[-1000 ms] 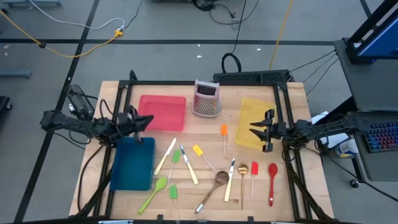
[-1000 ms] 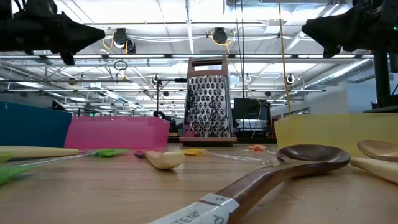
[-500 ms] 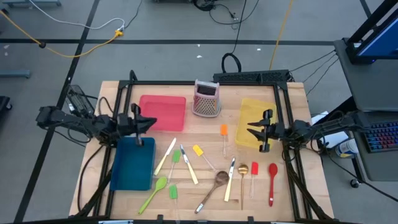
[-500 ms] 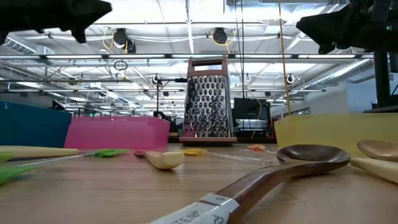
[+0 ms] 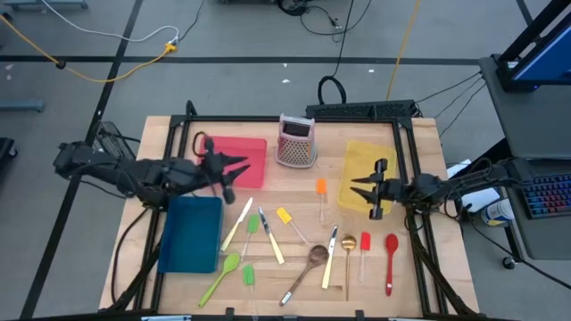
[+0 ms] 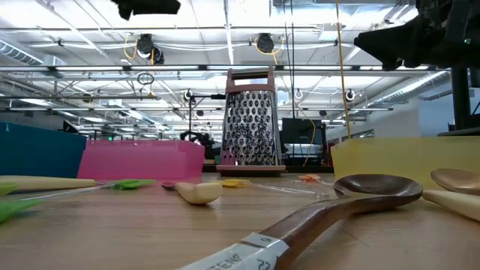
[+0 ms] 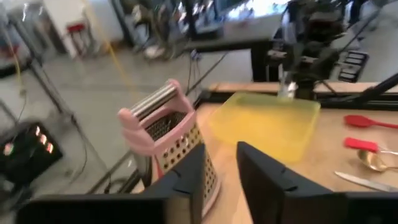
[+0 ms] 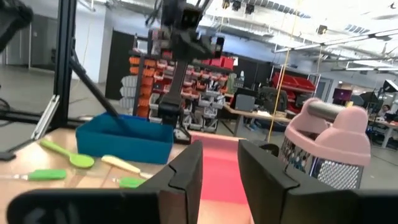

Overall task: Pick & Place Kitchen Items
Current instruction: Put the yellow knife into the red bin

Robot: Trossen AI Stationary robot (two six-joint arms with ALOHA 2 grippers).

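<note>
Over the red tray (image 5: pixel 234 153), left end effector (image 5: pixel 234 167), empty, fingers parted.

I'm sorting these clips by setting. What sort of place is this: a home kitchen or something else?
Probably a robotics lab or workshop, not a kitchen. The wooden table stands on bare concrete strewn with cables; the low view shows industrial ceiling trusses, and red parts bins fill shelving behind.
</note>
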